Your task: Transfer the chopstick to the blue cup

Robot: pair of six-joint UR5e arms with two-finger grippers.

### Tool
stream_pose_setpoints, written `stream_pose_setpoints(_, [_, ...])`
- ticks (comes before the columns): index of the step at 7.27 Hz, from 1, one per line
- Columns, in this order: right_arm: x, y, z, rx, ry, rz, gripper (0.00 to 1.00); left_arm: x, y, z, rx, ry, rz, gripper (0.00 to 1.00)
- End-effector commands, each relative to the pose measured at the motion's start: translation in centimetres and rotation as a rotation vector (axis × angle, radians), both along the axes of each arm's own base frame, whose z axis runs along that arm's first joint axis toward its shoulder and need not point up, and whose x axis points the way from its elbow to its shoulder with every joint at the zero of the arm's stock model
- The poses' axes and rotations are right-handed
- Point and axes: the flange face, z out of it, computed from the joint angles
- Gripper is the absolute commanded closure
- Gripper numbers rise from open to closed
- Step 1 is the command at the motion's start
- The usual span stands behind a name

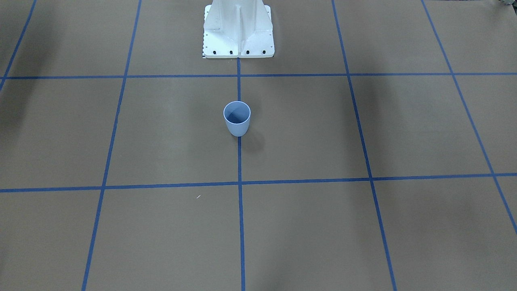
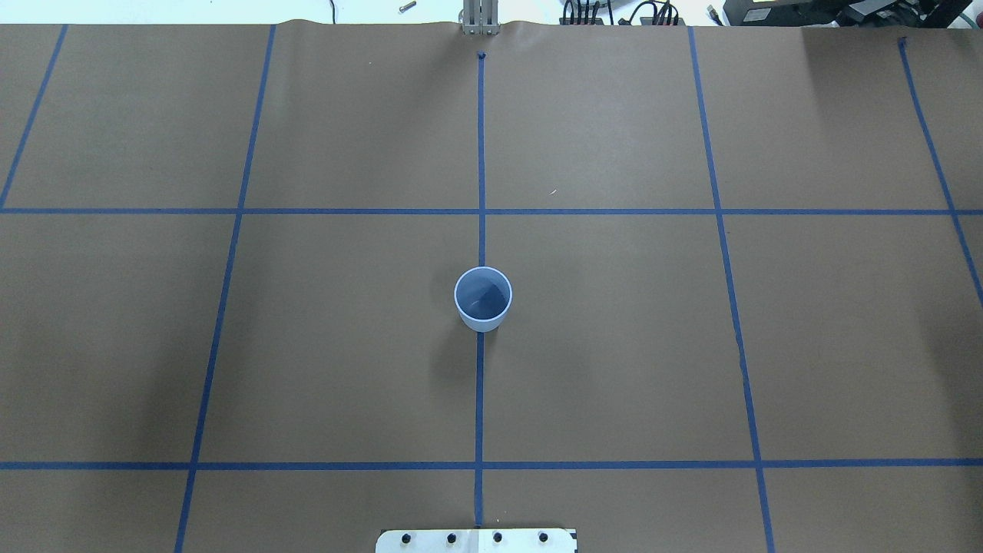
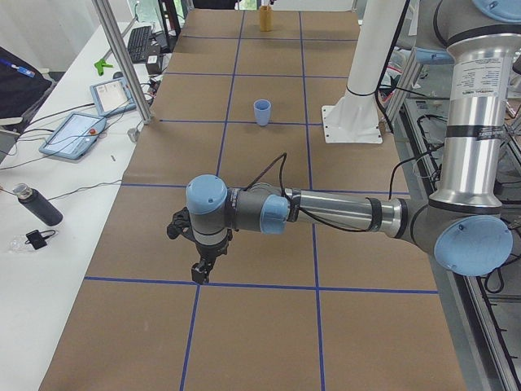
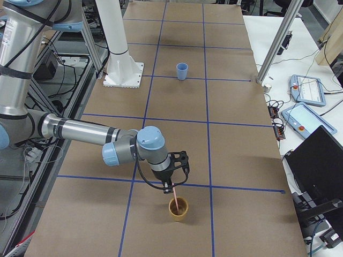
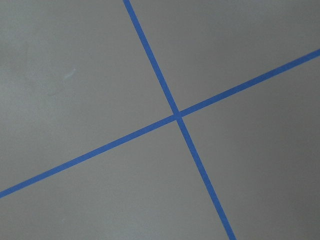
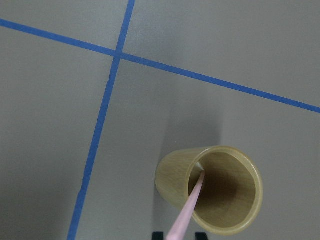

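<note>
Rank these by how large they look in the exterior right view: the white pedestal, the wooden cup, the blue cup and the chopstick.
1. white pedestal
2. wooden cup
3. blue cup; it stands farther from the camera, so the two cups' true sizes may match
4. chopstick; only a short, thin part shows above the wooden cup

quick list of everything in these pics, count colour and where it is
blue cup: 1, pale blue, upright and empty on the table's centre line
tan cup: 1, tan, upright near the table's right end
chopstick: 1, pale pink, tilted, lower end inside the tan cup
table: 1, brown, blue tape grid
pedestal: 1, white, robot's side
tablets: 2, grey, side bench
bottle: 1, dark, side bench
left hand: 1, black, over a tape crossing; open or shut unclear
right hand: 1, black, at the chopstick's top; grip unclear
</note>
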Motion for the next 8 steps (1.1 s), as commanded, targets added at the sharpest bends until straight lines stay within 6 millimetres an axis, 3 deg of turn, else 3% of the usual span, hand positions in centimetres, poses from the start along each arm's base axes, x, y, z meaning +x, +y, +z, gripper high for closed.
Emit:
stream_pose_setpoints(1, [0.0, -0.4, -0.2, 0.009, 0.002, -0.004, 0.68, 0.0, 0.0, 0.1, -0.002, 0.000, 0.000, 0.02])
stream_pose_setpoints(4, [-0.1, -1.1, -0.7, 0.020, 0.001, -0.005, 0.47, 0.0, 0.1, 0.4, -0.006, 0.000, 0.001, 0.02])
stream_pose_setpoints(8, [0.0, -1.5, -1.0, 0.028, 0.002, -0.004, 0.65, 0.0, 0.1, 0.5, -0.009, 0.000, 0.001, 0.02])
